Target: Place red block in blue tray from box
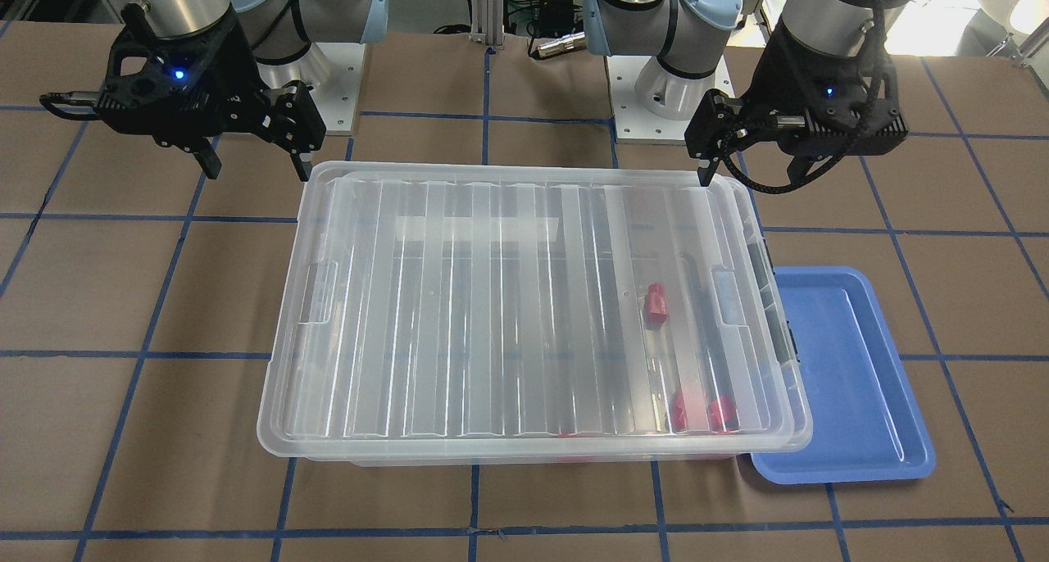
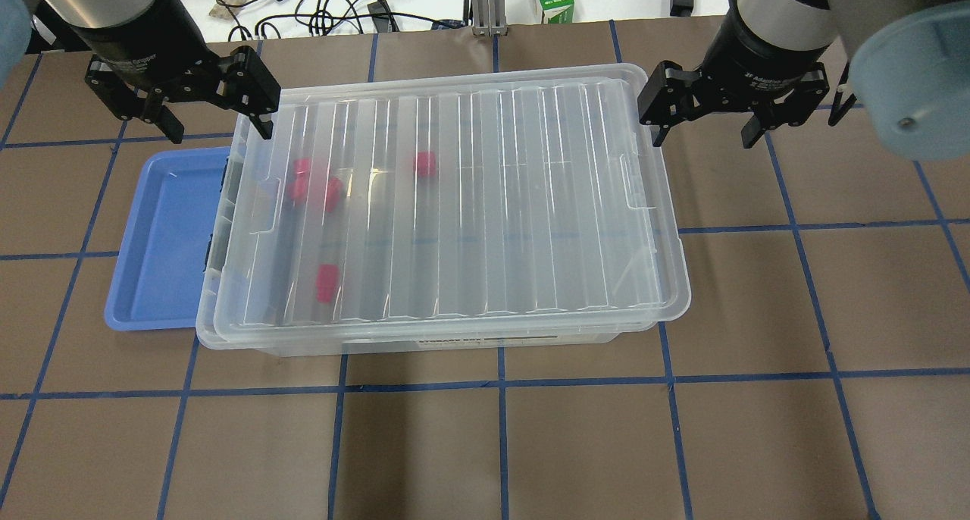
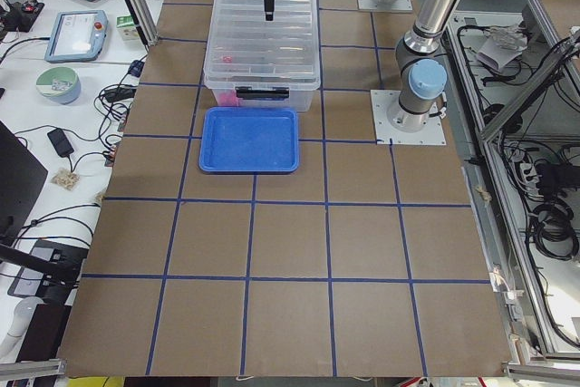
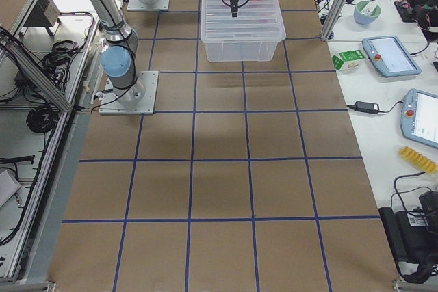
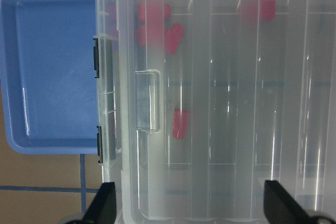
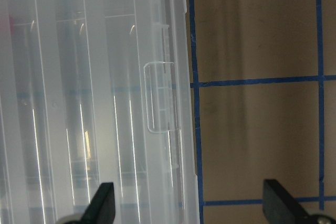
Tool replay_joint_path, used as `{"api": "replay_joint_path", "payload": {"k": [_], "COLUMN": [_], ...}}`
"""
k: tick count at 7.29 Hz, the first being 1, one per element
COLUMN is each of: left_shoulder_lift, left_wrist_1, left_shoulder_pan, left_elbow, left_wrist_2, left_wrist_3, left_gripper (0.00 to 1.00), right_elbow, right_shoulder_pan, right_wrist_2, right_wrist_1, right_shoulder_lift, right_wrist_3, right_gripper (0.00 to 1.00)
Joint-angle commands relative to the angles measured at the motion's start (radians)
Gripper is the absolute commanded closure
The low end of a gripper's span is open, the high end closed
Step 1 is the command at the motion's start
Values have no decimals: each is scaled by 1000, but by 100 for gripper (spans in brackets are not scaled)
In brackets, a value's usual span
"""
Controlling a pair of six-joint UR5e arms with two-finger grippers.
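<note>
Inside the lidded box point(image 2: 530, 202), the red block point(image 2: 326, 283) sits beneath the left gripper point(image 2: 220, 130), fingers spread wide; right gripper point(image 2: 703, 137) spread too, over a blue-taped brown table point(image 2: 682, 429), blue tray point(image 2: 163, 239) alongside.

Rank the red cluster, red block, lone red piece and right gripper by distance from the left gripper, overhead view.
1. Red cluster, under the lid, close beside the left gripper.
2. Red block, lower down toward the robot, and lone red piece, farther along the lid: too close to call.
3. Right gripper, beyond the lid's opposite end.
</note>
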Motion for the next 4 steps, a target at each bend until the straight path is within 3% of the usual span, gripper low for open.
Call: {"api": "replay_joint_path", "payload": {"k": [1, 2, 4], "left_shoulder_lift": [0, -2, -3], "left_wrist_1": [0, 0, 5], "left_shoulder_pan": [0, 0, 0], "left_elbow": [0, 0, 0], "left_wrist_2": [-1, -1, -1], "left_wrist_3": [0, 0, -3], "left_gripper": [0, 0, 0], "right_elbow": [124, 184, 222], "right_shoulder_pan": [-2, -2, -6], "right_wrist_2": [1, -4, -34], "right_wrist_1": [-200, -331, -369], "right_shoulder_lift": [70, 127, 158], "right_wrist_3": [-11, -14, -25], "right_gripper": [0, 0, 0]}}
